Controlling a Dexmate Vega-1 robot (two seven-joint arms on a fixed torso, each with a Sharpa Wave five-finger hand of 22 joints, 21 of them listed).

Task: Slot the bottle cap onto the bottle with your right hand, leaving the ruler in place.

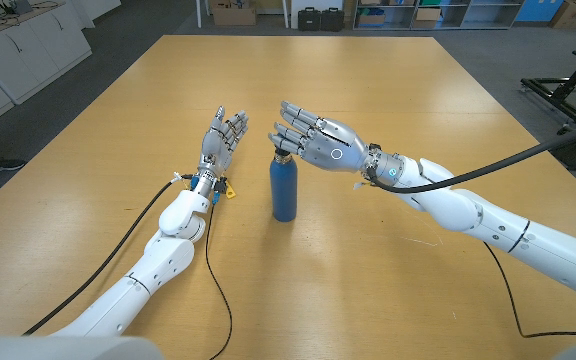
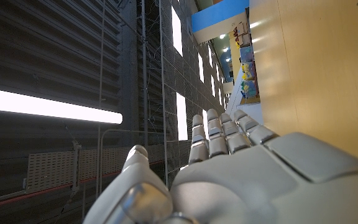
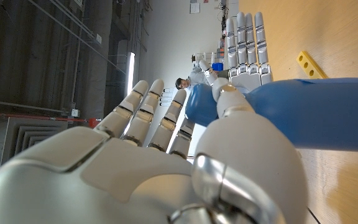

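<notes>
Wooden table [image 1: 388,110] holds the upright blue bottle [image 1: 284,186] mid-way between our 2 hands; right hand [image 1: 313,138] sits at its top, fingers mostly spread, cap grip unclear. Left hand [image 1: 220,140] is empty, fingers apart, yellow ruler [image 1: 229,187] just beside it. We judge the bottle rigid, smooth, tippable, so take the cap at its rim.

A blue bottle [image 1: 284,186] is being kept upright mid-table, its top being touched by the right hand [image 1: 316,139], fingers spread. The left hand [image 1: 220,140] is being held open just beside it, over a bit of yellow ruler [image 1: 229,188].
</notes>
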